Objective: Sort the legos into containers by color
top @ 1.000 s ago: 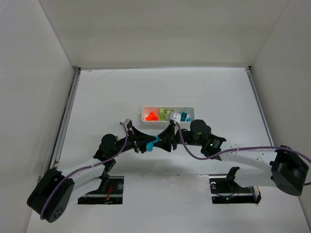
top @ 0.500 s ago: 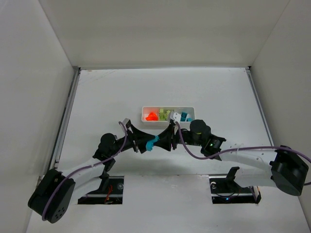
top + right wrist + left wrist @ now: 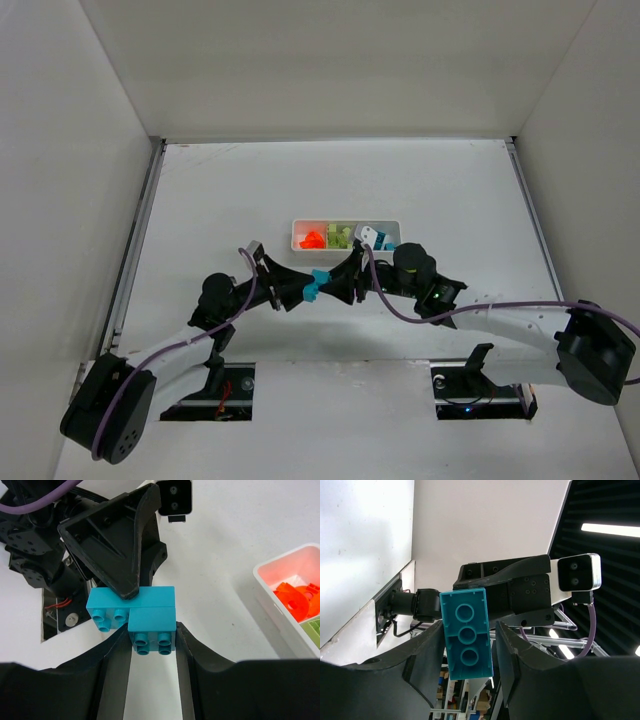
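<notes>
A teal-blue lego pair point(image 3: 318, 283) hangs between my two grippers, just in front of the white three-compartment tray point(image 3: 346, 222). My left gripper point(image 3: 305, 289) is closing on the long teal brick point(image 3: 466, 635), whose hollow underside shows in the left wrist view. My right gripper point(image 3: 152, 642) is shut on the small teal block point(image 3: 152, 625), which is joined to the long brick point(image 3: 111, 611). The tray holds orange-red legos point(image 3: 312, 240) on the left, yellow-green ones point(image 3: 342, 237) in the middle and teal ones point(image 3: 385, 243) on the right.
The tray's corner point(image 3: 274, 611) with orange legos point(image 3: 297, 594) lies to the right in the right wrist view. Metal rails run along the table's left point(image 3: 135, 240) and right point(image 3: 530, 220) edges. The arm bases sit at the near edge.
Both grippers, with the teal legos between them, have shifted slightly away from the arm bases toward the tray. The grip on both pieces has changed: the left gripper is slightly wider open, the right one slightly less.
</notes>
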